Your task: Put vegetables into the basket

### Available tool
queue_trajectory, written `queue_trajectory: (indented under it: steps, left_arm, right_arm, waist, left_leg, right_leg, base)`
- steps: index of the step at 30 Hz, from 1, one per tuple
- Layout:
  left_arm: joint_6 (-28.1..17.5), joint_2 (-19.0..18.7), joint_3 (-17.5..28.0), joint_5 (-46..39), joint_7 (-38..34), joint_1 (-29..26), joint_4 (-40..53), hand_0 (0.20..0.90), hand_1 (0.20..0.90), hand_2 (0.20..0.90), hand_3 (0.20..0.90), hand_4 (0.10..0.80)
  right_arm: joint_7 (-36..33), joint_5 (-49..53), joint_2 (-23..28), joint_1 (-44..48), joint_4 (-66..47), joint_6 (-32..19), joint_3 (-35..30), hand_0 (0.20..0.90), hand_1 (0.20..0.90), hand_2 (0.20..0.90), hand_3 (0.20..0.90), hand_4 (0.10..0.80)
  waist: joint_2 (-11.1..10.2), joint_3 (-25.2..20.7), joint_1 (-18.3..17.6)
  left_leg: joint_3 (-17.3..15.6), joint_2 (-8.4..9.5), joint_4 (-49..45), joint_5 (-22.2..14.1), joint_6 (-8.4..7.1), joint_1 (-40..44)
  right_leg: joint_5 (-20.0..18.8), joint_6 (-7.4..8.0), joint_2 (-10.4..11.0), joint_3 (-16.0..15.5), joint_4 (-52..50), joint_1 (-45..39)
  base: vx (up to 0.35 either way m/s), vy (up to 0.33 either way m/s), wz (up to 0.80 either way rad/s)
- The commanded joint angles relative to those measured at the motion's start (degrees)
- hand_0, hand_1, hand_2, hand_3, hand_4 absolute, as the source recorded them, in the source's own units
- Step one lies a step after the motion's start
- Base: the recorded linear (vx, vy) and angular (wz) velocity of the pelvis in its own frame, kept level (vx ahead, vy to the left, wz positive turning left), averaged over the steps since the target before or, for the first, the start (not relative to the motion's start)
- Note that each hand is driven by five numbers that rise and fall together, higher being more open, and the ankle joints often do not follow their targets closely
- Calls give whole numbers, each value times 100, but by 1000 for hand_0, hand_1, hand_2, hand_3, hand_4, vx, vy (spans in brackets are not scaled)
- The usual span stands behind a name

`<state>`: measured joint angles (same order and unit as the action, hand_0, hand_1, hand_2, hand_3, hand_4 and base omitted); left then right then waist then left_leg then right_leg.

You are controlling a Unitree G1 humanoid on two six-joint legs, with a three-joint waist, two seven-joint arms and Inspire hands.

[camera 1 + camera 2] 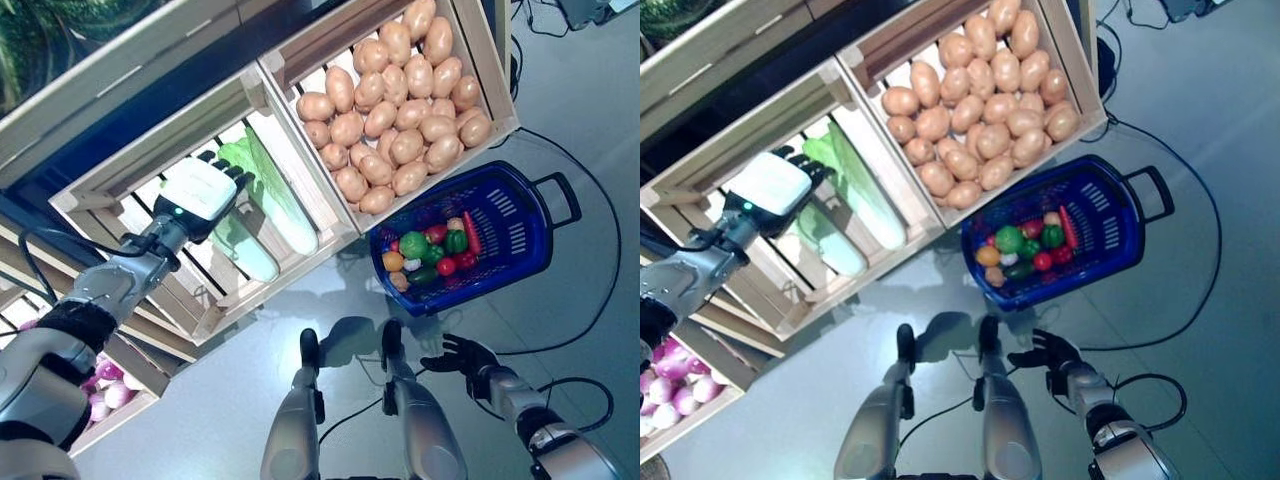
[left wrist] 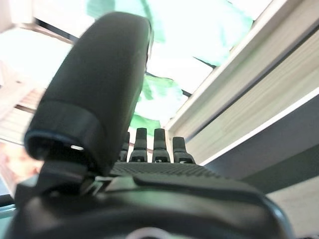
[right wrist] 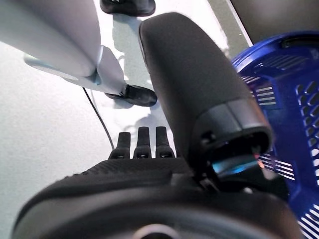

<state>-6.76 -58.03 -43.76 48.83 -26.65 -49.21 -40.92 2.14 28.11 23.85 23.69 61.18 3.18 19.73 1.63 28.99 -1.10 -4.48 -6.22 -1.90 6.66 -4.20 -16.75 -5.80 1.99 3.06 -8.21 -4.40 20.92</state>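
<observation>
My left hand [image 1: 200, 192] reaches into a wooden crate [image 1: 100, 190] of the stand, fingers straight, open and empty. It hovers right beside the leafy end of a long pale green cabbage [image 1: 272, 200]. The left wrist view shows the hand [image 2: 164, 174] and the cabbage's green leaves [image 2: 199, 25] just past the fingers. The blue basket [image 1: 505, 215] stands on the floor below the stand. It holds small vegetables, among them a green pepper [image 1: 413, 244] and a red tomato [image 1: 446, 266]. My right hand [image 1: 460, 355] is open and low, in front of the basket [image 3: 294, 99].
A second wooden crate [image 1: 492, 60] of the stand sits just beyond the basket's far edge. A lower crate [image 1: 140, 372] sits at the bottom left. Grey floor [image 1: 560, 330] lies around the basket and my right hand.
</observation>
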Motion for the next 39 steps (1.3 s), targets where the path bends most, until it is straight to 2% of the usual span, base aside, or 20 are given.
queue_trajectory:
  steps: [1, 9, 14, 17, 22, 25, 26, 30, 39]
  left_arm:
    - [390, -203, 350, 52, -257, -900, -320, 900, 900, 900, 900, 800]
    - [736, -313, 221, 136, 299, -1014, -383, 900, 900, 900, 900, 800]
    - [885, -468, 430, 79, -87, -872, -254, 900, 900, 900, 900, 800]
    - [824, -532, 560, 118, -24, -703, -149, 900, 900, 900, 900, 800]
    - [974, -615, 792, 65, -19, -310, -137, 900, 900, 900, 900, 800]
    - [1127, -626, 863, -30, -141, -194, -158, 900, 900, 900, 900, 800]
    - [1311, -606, 936, -71, -270, -147, -143, 900, 900, 900, 900, 800]
    - [1658, -606, 1024, -159, -586, -251, -349, 900, 900, 900, 900, 800]
    - [1896, -614, 1158, -65, -980, -463, -674, 900, 900, 900, 900, 800]
  right_arm:
    - [-165, 399, 313, -88, -283, -139, 230, 900, 900, 900, 900, 800]
    - [-304, 413, 365, 81, -521, -64, 217, 900, 900, 900, 900, 800]
    - [-345, 529, 451, 46, -595, -81, 132, 900, 900, 900, 900, 800]
    - [-387, 568, 461, 7, -687, -82, 72, 900, 900, 900, 900, 800]
    - [-398, 527, 512, -38, -834, -49, 14, 900, 900, 900, 900, 800]
    - [-402, 513, 518, -59, -861, -30, 7, 900, 900, 900, 900, 800]
    - [-405, 481, 527, -52, -903, -5, 12, 900, 900, 900, 900, 800]
    - [-442, 512, 533, -42, -981, -23, 42, 900, 900, 900, 900, 800]
    - [-556, 538, 551, -183, -1395, -31, 24, 900, 900, 900, 900, 800]
  waist:
    - [-103, 80, -101]
    - [-121, 81, -90]
    - [-123, 81, -67]
    - [-123, 81, -28]
    - [-104, 81, -6]
    - [-98, 81, -3]
    - [-93, 81, 3]
    - [-130, 81, 6]
    - [-273, 81, -20]
  left_leg:
    - [224, -32, -1150, -197, -239, -978]
    - [247, 7, -1582, -309, -201, -1501]
    - [271, 45, -1838, -420, -170, -1751]
    - [312, 71, -1974, -457, -165, -1894]
    - [318, 88, -2001, -473, -149, -2010]
    - [309, 89, -1978, -449, -166, -2037]
    - [308, 90, -1942, -418, -168, -2058]
    - [299, 60, -1933, -395, -156, -2183]
    - [304, 9, -2063, -389, -141, -2527]
  right_leg:
    - [833, 45, 157, 80, -1042, 209]
    - [918, 34, 242, 118, -1419, 730]
    - [953, 32, 314, 153, -1574, 969]
    - [994, 25, 332, 149, -1701, 1090]
    - [1034, 28, 329, 161, -1795, 1225]
    - [1034, 32, 330, 156, -1783, 1241]
    - [1028, 26, 323, 143, -1772, 1262]
    - [1083, 4, 291, 140, -1879, 1413]
    - [1134, -23, 237, 117, -2110, 1748]
  base:
    - [-75, 20, -3]
    - [-22, 16, -3]
    - [-2, -1, 2]
    - [-1, -13, 2]
    - [4, -5, 5]
    - [0, 0, 0]
    - [0, 0, 0]
    - [-17, 7, 1]
    - [-6, 2, 1]
